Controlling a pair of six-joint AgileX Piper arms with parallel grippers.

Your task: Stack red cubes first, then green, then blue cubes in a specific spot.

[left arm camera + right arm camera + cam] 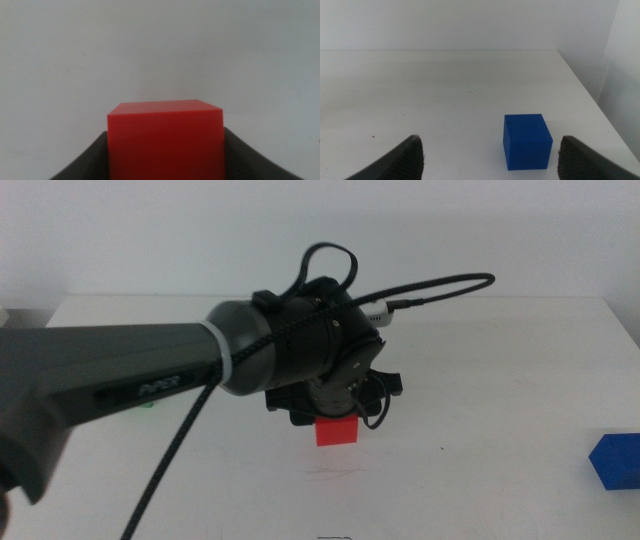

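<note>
Left arm reaching in over mid-table, left hand (165,165) clamped tight, right hand (490,160) spread wide

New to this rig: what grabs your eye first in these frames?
The big dark left arm sweeping in from the left, its hand shut on the red cube mid-table, seemingly just above the white tabletop. Next, the blue cube at the table's right edge, ahead of the open right hand.
</note>
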